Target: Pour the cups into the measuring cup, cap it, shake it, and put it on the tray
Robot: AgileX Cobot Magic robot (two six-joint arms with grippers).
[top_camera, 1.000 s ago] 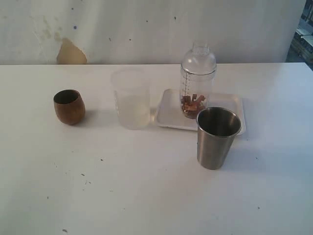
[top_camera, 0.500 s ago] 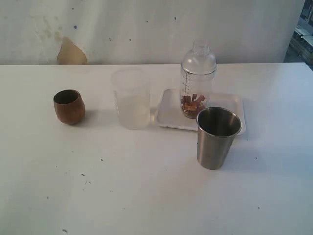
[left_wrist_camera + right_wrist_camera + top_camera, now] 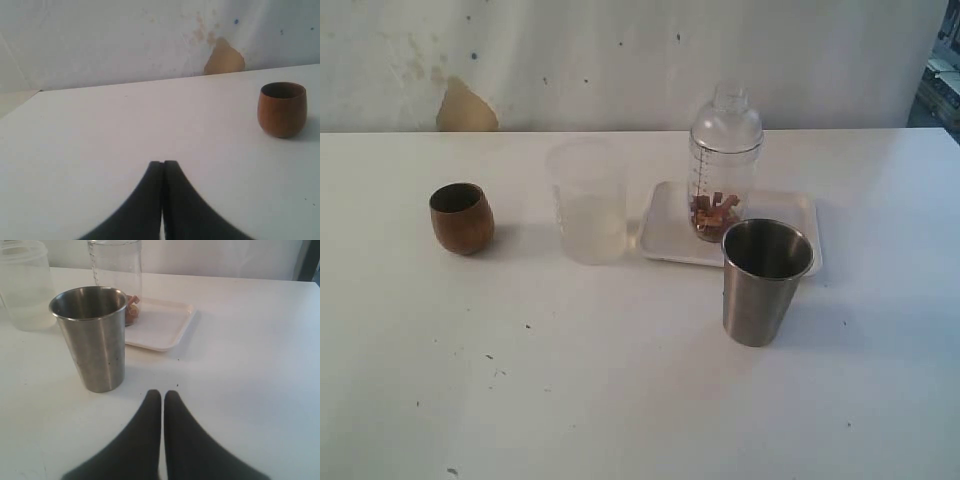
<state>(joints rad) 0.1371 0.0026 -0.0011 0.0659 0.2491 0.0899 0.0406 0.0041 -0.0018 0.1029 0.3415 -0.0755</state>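
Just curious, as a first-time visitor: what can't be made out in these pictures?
- Wooden cup: inside too dark, exterior and left wrist views.
- Steel tumbler: own wall hides its inside, right wrist view.
- Measuring cup: top cut off, right wrist view; scale too small everywhere.

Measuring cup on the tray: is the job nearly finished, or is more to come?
Looks finished. The measuring cup stands on the tray, domed lid on, brown pieces inside. The wooden cup and steel tumbler stand upright on the table. Nothing is in hand: left gripper and right gripper are shut, holding nothing. Nothing visible seems left.
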